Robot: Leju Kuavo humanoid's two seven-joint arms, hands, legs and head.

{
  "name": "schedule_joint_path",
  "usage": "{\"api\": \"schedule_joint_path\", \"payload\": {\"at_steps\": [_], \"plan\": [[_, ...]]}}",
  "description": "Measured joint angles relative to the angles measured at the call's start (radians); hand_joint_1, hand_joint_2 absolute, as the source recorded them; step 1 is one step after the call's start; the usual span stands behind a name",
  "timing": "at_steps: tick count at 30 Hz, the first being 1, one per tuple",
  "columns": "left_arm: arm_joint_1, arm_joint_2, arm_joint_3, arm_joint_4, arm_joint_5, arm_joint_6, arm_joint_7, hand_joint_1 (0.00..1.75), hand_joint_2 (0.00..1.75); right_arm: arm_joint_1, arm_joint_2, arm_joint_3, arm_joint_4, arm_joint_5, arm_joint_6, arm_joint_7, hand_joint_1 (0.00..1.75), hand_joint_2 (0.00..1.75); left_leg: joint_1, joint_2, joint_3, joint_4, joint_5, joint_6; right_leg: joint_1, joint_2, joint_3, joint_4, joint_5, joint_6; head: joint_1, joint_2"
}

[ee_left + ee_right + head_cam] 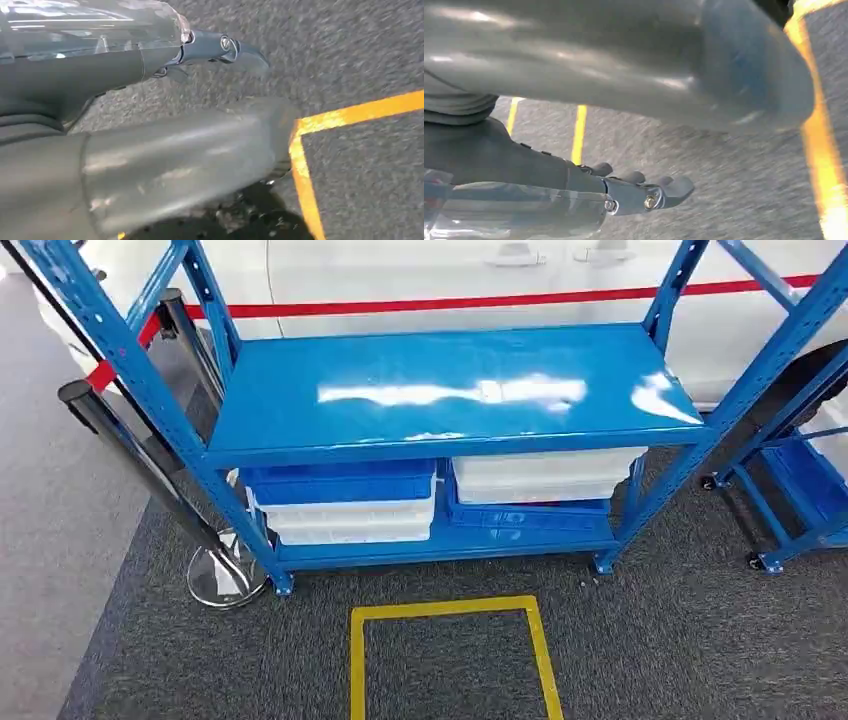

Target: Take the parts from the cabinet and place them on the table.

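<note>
Facing blue cabinet (440,390): top shelf bare, stacked blue and white bins (345,502) on lower shelf, parts not discernible. Left robot hand (210,50) and right robot hand (639,192) hang over carpet, fingers extended, holding nothing. Fits approach or post-delivery return; tabletop unseen.

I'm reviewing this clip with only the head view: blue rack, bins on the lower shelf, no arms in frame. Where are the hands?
Observer: The left hand hangs over the grey carpet, beside a corner of the yellow tape.
Operator: Is it carrying anything?
Observer: No, its fingers are stretched out with nothing in them.
Operator: And the right?
Observer: The right hand also holds nothing. Its fingers are extended above the carpet, near a yellow line.
</note>
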Motion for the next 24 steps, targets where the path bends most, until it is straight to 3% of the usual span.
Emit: {"api": "schedule_joint_path", "payload": {"at_steps": [2, 3, 4, 5, 6, 7, 8, 9, 10, 11, 13, 15, 17, 18, 19, 20, 21, 22, 23, 24], "plan": [[-0.001, 0.0, 0.0, 0.0, 0.0, 0.0, 0.0, 0.0, 0.0, 0.0, 0.001, 0.0, 0.0, 0.0, 0.0, 0.0, 0.0, 0.0, 0.0, 0.0, 0.016, -0.001, -0.018, 0.003, -0.002, -0.001, -0.092, 0.107, -0.072, 0.003, -0.001, 0.0], [-0.001, 0.0, 0.0, 0.0, 0.0, 0.0, 0.001, 0.0, 0.0, 0.003, 0.001, 0.0, 0.0, 0.0, 0.0, 0.0, 0.0, 0.0, 0.0, -0.002, 0.028, -0.001, -0.029, 0.003, -0.002, -0.001, -0.128, 0.13, -0.107, 0.006, 0.001, 0.0], [0.002, 0.0, 0.0, 0.0, 0.0, 0.0, 0.003, 0.0, 0.0, 0.005, 0.001, 0.0, 0.0, 0.0, 0.0, 0.0, 0.0, 0.0, 0.0, -0.004, 0.041, -0.001, -0.039, 0.002, -0.002, -0.001, -0.147, 0.126, -0.113, 0.01, 0.001, 0.0], [0.004, 0.0, 0.0, 0.0, 0.0, 0.0, 0.003, 0.0, 0.0, 0.009, 0.001, 0.0, 0.0, 0.0, 0.0, 0.0, 0.0, 0.0, 0.001, -0.007, 0.061, -0.001, -0.054, -0.001, -0.002, -0.002, -0.153, 0.087, -0.097, 0.01, 0.002, 0.0], [0.006, 0.0, 0.0, 0.0, 0.0, 0.0, 0.004, 0.0, 0.0, 0.012, 0.001, 0.0, 0.0, 0.0, 0.0, 0.001, 0.0, 0.0, 0.001, -0.009, 0.08, -0.001, -0.068, -0.005, -0.002, -0.002, -0.146, 0.026, -0.057, 0.004, 0.002, 0.0], [0.007, -0.001, 0.0, 0.0, 0.0, 0.0, 0.004, 0.0, 0.0, 0.013, 0.0, 0.0, 0.0, 0.0, 0.0, 0.0, 0.0, 0.0, 0.002, -0.009, 0.098, -0.001, -0.082, -0.008, -0.002, -0.002, -0.137, -0.044, 0.007, 0.002, 0.001, 0.0], [0.009, -0.002, 0.0, 0.0, 0.0, 0.0, 0.004, 0.0, 0.0, 0.018, 0.0, 0.0, 0.0, 0.0, 0.0, 0.001, 0.0, 0.0, 0.001, -0.007, 0.103, -0.002, -0.095, -0.013, -0.002, -0.004, -0.133, -0.11, 0.098, 0.003, 0.003, 0.0], [0.005, -0.002, 0.001, 0.0, 0.0, 0.0, 0.005, 0.0, 0.0, 0.021, 0.001, 0.0, 0.0, 0.0, 0.002, 0.001, 0.0, 1.75, -0.002, -0.009, 0.121, 0.009, -0.109, -0.019, 0.004, -0.005, -0.143, -0.121, 0.12, -0.001, 0.002, 0.0], [0.002, -0.002, 0.001, 0.0, 0.0, 0.0, 0.005, 0.0, 0.0, 0.019, 0.001, 0.0, 0.0, 0.0, 0.003, 0.001, 0.0, 1.75, -0.003, -0.01, 0.115, 0.002, -0.118, -0.028, 0.009, -0.005, -0.137, -0.121, 0.101, -0.012, 0.003, 0.0], [0.002, -0.002, 0.001, 0.0, 0.0, 0.0, 0.006, 0.0, 0.0, 0.016, 0.002, 0.0, 0.0, 0.0, 0.003, 0.002, 0.0, 1.75, -0.002, -0.009, 0.127, -0.007, -0.123, -0.034, 0.006, -0.003, -0.133, -0.123, 0.11, -0.02, 0.001, 0.0], [0.002, -0.002, 0.002, 0.0, 0.0, 0.0, 0.006, 0.0, 0.0, 0.019, 0.003, 0.0, 0.0, 0.0, 0.003, 0.002, 0.0, 1.75, -0.003, -0.01, 0.135, 0.013, -0.112, -0.039, 0.006, -0.003, -0.112, -0.134, 0.099, -0.031, 0.001, 0.0], [-0.002, -0.003, 0.002, 0.0, 0.0, 0.0, 0.007, 0.0, 0.0, 0.019, 0.005, 0.0, 0.0, 0.002, 0.004, 0.003, 0.0, 1.75, 0.001, -0.002, 0.07, 0.139, -0.092, -0.052, 0.002, -0.004, -0.074, -0.149, 0.083, -0.045, -0.001, 0.0], [-0.001, -0.003, 0.003, 0.0, 0.0, 0.0, 0.008, 0.0, 0.0, 0.016, 0.005, 0.0, 0.0, 0.002, 0.004, 0.005, 0.0, 1.75, 0.005, -0.001, -0.027, 0.262, -0.141, -0.06, 0.002, -0.003, -0.051, -0.154, 0.064, -0.05, -0.003, 0.0], [-0.001, -0.003, 0.004, 0.0, 0.0, 0.0, 0.008, 0.0, 0.0, 0.016, 0.005, 0.0, 0.0, 0.003, 0.004, 0.005, 0.0, 1.75, 0.005, 0.0, -0.071, 0.302, -0.192, -0.062, 0.002, -0.001, -0.035, -0.156, 0.051, -0.05, -0.003, 0.0], [0.001, -0.003, 0.005, 0.0, 0.0, 0.0, 0.008, 0.0, 0.0, 0.016, 0.005, 0.0, 0.0, 0.003, 0.004, 0.005, 0.0, 1.75, 0.005, 0.0, -0.101, 0.313, -0.225, -0.063, 0.002, 0.0, -0.018, -0.156, 0.041, -0.049, -0.004, 0.0], [0.001, -0.003, 0.005, 0.0, 0.0, 0.0, 0.008, 0.0, 0.0, 0.017, 0.005, 0.0, 0.0, 0.003, 0.003, 0.005, 0.0, 1.75, 0.005, 0.0, -0.115, 0.296, -0.232, -0.061, 0.002, 0.003, 0.0, -0.155, 0.027, -0.047, -0.004, 0.0], [0.003, -0.003, 0.005, 0.0, -0.001, 0.001, 0.008, 0.0, 0.0, 0.017, 0.005, 0.0, 0.0, 0.003, 0.004, 0.005, 0.0, 1.75, 0.004, 0.0, -0.115, 0.252, -0.213, -0.058, 0.002, 0.004, 0.021, -0.156, 0.013, -0.046, -0.004, 0.0], [0.003, -0.003, 0.005, 0.0, -0.001, 0.002, 0.008, 0.0, 0.0, 0.017, 0.006, 0.0, 0.0, 0.003, 0.004, 0.005, 0.0, 1.75, 0.004, 0.0, -0.109, 0.193, -0.167, -0.053, 0.003, 0.004, 0.041, -0.156, -0.001, -0.045, -0.004, 0.0], [0.003, -0.003, 0.005, 0.0, -0.001, 0.003, 0.008, 0.0, 0.0, 0.018, 0.006, 0.0, 0.0, 0.003, 0.004, 0.007, 0.0, 1.75, 0.001, 0.0, -0.105, 0.123, -0.076, -0.043, 0.004, 0.002, 0.057, -0.157, -0.015, -0.043, -0.004, 0.0], [0.006, -0.003, 0.006, 0.0, -0.001, 0.003, 0.008, 0.0, 0.0, 0.024, 0.008, -0.001, 0.001, 0.003, 0.004, 0.01, 0.0, 1.75, -0.003, 0.001, -0.118, 0.065, 0.041, -0.033, 0.004, 0.002, 0.06, -0.153, -0.026, -0.04, -0.006, 0.0]]}}
